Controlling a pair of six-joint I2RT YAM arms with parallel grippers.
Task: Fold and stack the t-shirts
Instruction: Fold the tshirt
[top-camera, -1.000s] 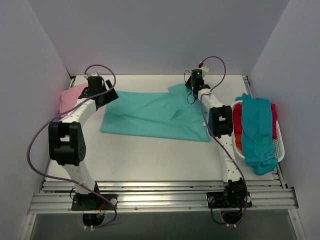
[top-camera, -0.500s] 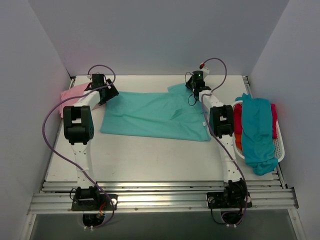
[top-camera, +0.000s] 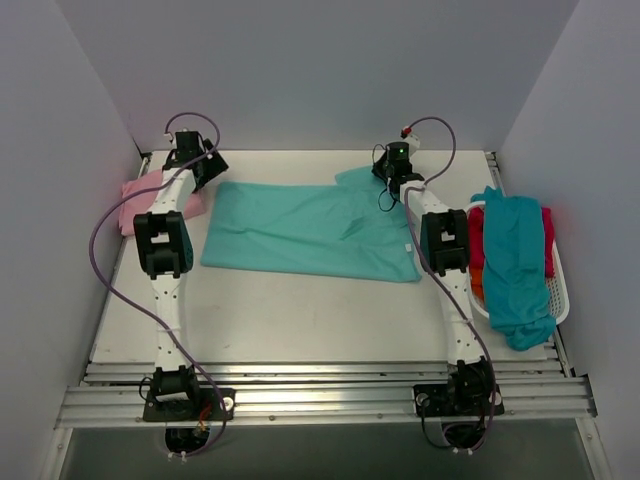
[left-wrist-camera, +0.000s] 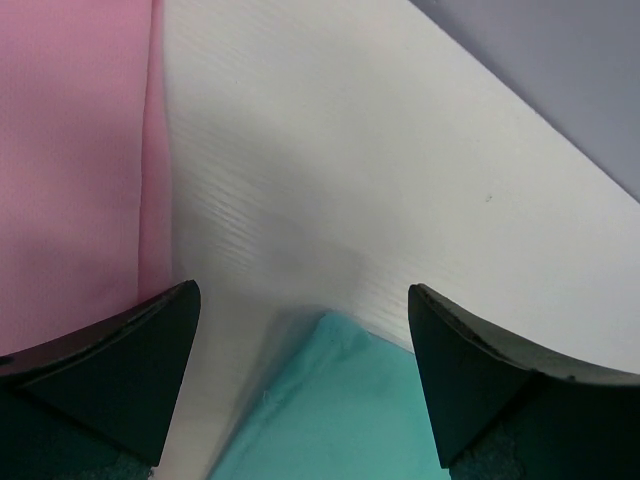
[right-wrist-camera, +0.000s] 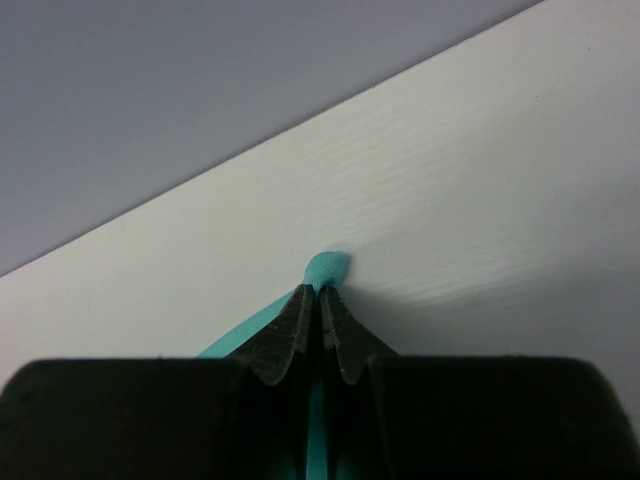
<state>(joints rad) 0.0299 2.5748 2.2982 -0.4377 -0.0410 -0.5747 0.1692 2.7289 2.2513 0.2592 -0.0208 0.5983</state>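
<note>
R claw (right-wrist-camera: 321, 293) pinches mint-teal tee (top-camera: 300, 225) corner btw tips.

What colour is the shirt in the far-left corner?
Light pink shirt, clearest in the left wrist view.

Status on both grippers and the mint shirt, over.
Right gripper shut on mint shirt, far corner. Left gripper open over the other corner. Nothing blocking.

Bare worktop (top-camera: 300, 320) lies open along the near side of the mint-teal t-shirt (top-camera: 290, 235). Obstacles: enclosure walls (top-camera: 300, 70) left, rear and right; white basket (top-camera: 563, 300) heaped with t-shirts (top-camera: 515, 260) at the right edge; pink t-shirt (top-camera: 135, 205) far left.
</note>
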